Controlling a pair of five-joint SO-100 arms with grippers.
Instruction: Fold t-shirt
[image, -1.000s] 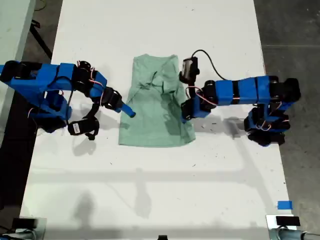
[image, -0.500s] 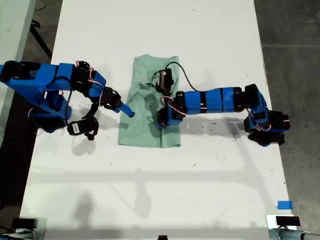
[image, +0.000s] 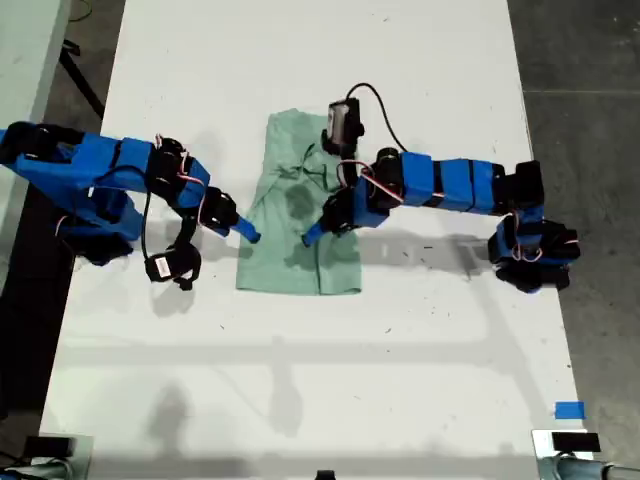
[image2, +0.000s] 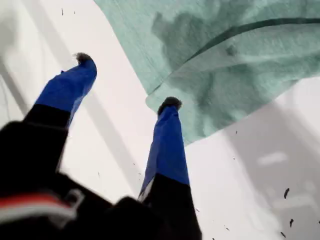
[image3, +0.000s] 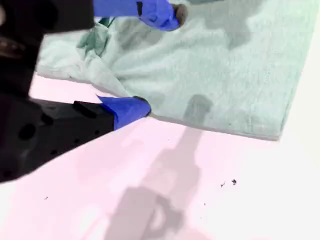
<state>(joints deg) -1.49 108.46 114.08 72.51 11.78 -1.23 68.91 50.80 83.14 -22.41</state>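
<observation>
The pale mint-green t-shirt (image: 290, 255) lies flat mid-table as a narrow upright strip, with one long side folded over itself. My first gripper (image: 312, 236), on the arm from the exterior view's right, hovers open over the shirt's middle. In the first wrist view the first gripper (image2: 126, 80) holds nothing, one fingertip (image2: 170, 103) by a corner of the shirt (image2: 240, 75). My second gripper (image: 248, 233), on the arm from the exterior view's left, stands open at the shirt's near edge. In the second wrist view the second gripper (image3: 157, 61) has one fingertip (image3: 141, 107) at the edge of the shirt (image3: 225, 65).
The white table (image: 320, 380) runs well past the shirt on all sides. A blue tape square (image: 568, 410) sits near the exterior view's lower right corner. Grey floor borders the table at the exterior view's right.
The first arm swept from the shirt's outer side to its middle, carrying that side over, so the shirt is narrower. Its gripper then lifted slightly. The second arm shifted a little.
</observation>
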